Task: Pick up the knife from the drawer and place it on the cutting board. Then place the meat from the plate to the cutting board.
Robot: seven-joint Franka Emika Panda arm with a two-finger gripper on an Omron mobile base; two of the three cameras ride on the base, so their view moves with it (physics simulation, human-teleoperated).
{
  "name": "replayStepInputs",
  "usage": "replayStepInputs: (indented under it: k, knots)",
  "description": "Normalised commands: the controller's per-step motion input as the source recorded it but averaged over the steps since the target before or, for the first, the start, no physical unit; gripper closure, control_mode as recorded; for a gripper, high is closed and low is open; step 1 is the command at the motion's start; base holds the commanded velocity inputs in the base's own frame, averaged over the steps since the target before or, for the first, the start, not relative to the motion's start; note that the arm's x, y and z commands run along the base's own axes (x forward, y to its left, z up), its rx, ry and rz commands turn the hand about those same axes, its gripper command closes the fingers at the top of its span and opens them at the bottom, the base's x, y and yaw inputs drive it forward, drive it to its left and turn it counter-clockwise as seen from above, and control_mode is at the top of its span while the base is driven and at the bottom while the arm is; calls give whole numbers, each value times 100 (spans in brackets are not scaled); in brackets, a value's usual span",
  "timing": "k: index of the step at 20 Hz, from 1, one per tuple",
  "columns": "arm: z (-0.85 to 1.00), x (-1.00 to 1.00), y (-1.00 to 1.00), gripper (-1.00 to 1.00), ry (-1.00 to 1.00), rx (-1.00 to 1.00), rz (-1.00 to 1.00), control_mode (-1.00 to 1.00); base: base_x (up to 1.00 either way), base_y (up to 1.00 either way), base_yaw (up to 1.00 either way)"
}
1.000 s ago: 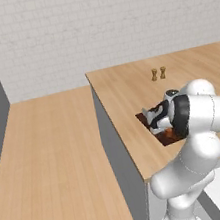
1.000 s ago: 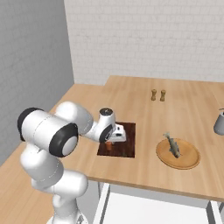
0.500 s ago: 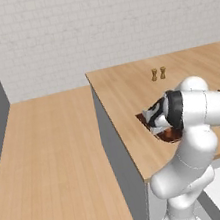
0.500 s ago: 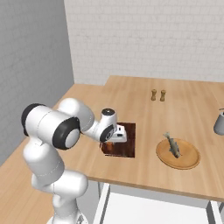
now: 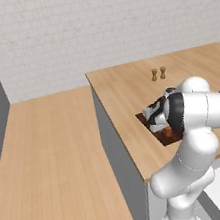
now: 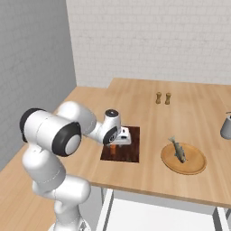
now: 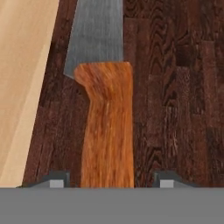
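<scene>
the knife (image 7: pixel 105 109) lies along the cutting board (image 7: pixel 175 87), grey blade toward 12 o'clock and orange-brown handle running down to 6 o'clock in the hand view, near the board's edge at 9 o'clock where the light counter (image 7: pixel 22 65) begins. the gripper (image 7: pixel 105 178) sits low over the handle with its two fingertips (image 7: pixel 57 179) set apart, one on each side of the handle with a gap to each; judged from this, the knife is on the board and not clamped. in the right base view the gripper (image 6: pixel 121 137) is down on the cutting board (image 6: pixel 131 153), and the meat (image 6: pixel 177 149) rests on the plate (image 6: pixel 194 164) at 3 o'clock from the board, well apart from it. judged progress: the first half, knife onto board, looks done or nearly so; moving the meat to the board is not yet begun. no brand, label or writing is readable.
</scene>
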Motion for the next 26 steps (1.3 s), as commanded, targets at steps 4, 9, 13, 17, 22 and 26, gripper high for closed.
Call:
replayStepInputs:
  k: [4, 9, 13, 17, 22, 26]
  knots:
    - [38, 0, 0, -100, -5, 0, 2, -100, 0, 0, 0]
    - [45, -1, -14, -100, -5, 0, 0, -100, 0, 0, 0]
    - [9, -1, -75, -100, -7, 0, 0, -100, 0, 0, 0]
    - [6, 0, -89, -100, -9, 0, 0, -100, 0, 0, 0]
    - [26, 9, -87, -100, -2, 0, 0, -100, 0, 0, 0]
    - [6, 22, -88, -100, 0, -1, 0, -100, 0, 0, 0]
